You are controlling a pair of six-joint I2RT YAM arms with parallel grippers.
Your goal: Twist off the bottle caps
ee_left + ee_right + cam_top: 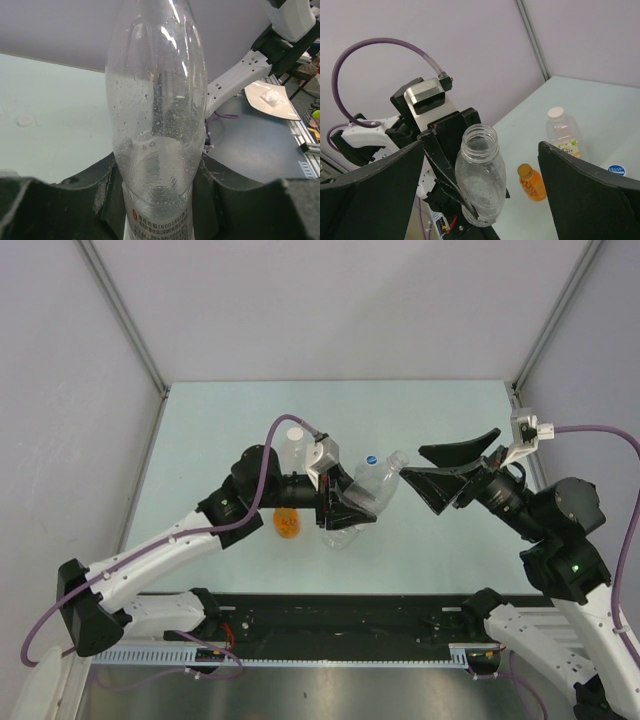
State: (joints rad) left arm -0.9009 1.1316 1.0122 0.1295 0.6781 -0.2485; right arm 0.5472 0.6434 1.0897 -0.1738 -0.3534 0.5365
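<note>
My left gripper (345,508) is clamped on the uncapped clear bottle (380,482), my right gripper (448,472) spread wide and empty by its neck, over a pale green table (200,430) with grey walls (320,310).

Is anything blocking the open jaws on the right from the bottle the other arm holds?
Nothing visible. The right gripper faces the bottle held by the left gripper; only air lies between its open jaws and the capless neck.
</note>
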